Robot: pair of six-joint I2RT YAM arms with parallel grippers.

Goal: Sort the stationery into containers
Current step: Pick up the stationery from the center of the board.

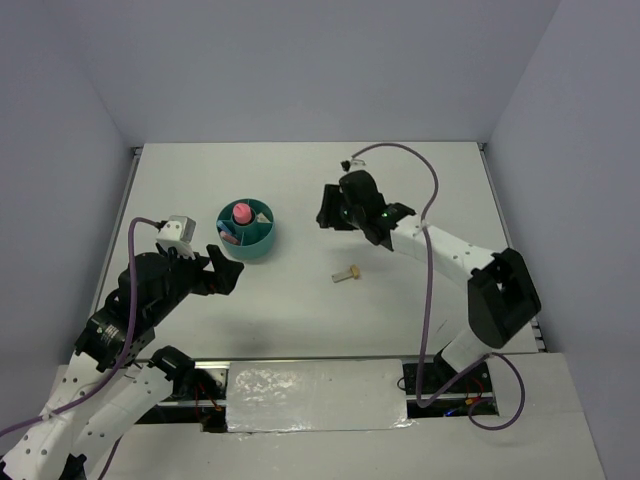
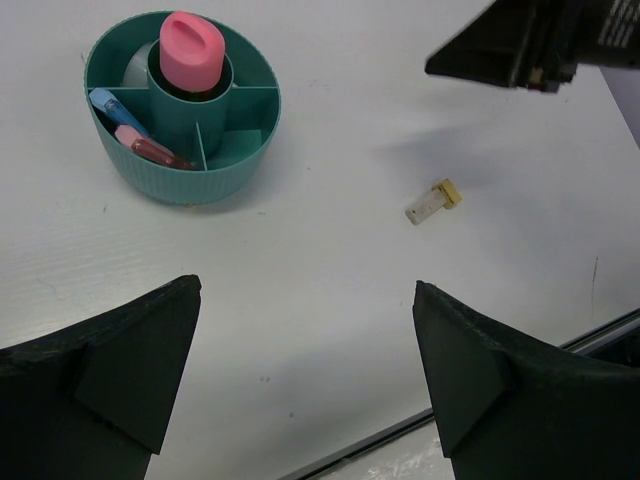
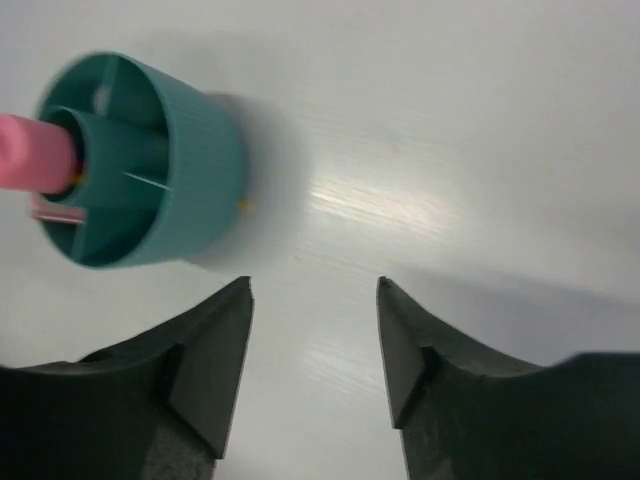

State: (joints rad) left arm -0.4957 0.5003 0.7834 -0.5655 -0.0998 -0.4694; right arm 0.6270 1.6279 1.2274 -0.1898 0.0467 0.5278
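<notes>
The teal organiser [image 1: 262, 243] sits left of centre on the bench [image 1: 300, 330], with the pink glue stick [image 1: 241, 213] upright in its central cup and a blue piece [image 2: 108, 100] and a pink piece [image 2: 140, 145] lying in one ring compartment. One small beige-capped piece [image 1: 347, 274] lies on its side on the bare bench, well apart from the organiser. On the left arm [image 1: 150, 285] the jaws stand spread wide and hold nothing. On the right arm [image 1: 445, 255] the jaws are partly apart and also empty, hanging above the bench between the organiser and the loose piece. The loose piece looks round (it would likely roll), so an off-centre closing could flick it away. Either arm crossing low could clip the tall glue stick or shove the organiser, and both arms reaching together risk a knock.
</notes>
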